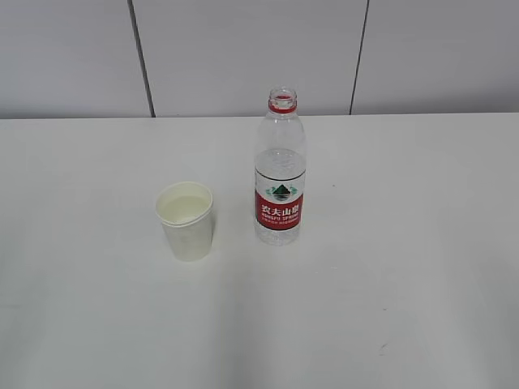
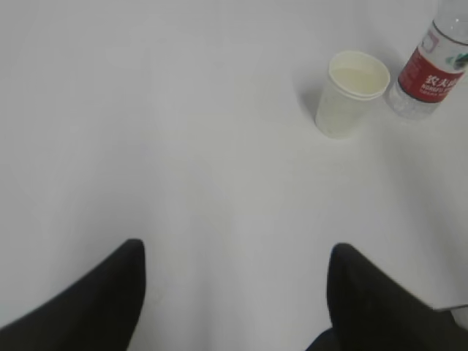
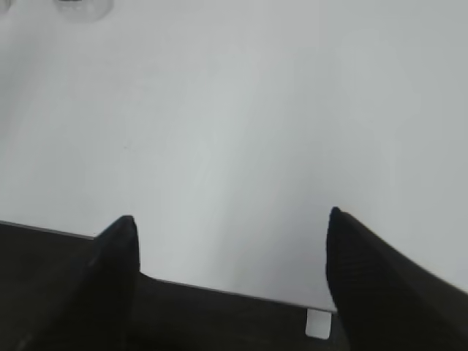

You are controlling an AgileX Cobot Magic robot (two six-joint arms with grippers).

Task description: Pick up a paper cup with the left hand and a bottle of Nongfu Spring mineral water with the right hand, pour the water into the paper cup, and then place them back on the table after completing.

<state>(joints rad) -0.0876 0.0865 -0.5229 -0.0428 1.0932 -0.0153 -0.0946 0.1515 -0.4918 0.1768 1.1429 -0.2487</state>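
Exterior view: a paper cup [image 1: 186, 220] and an uncapped water bottle [image 1: 280, 170] stand upright, near each other, on the white tabletop [image 1: 422, 267]; no hand appears. Left wrist view: the left hand [image 2: 234, 292], spread and empty, sits well short of the cup. Right wrist view: the right hand [image 3: 230, 270], spread and empty, hangs at the tabletop's edge.

Upright paper cup [image 1: 186, 220] beside uncapped bottle [image 1: 280, 172]
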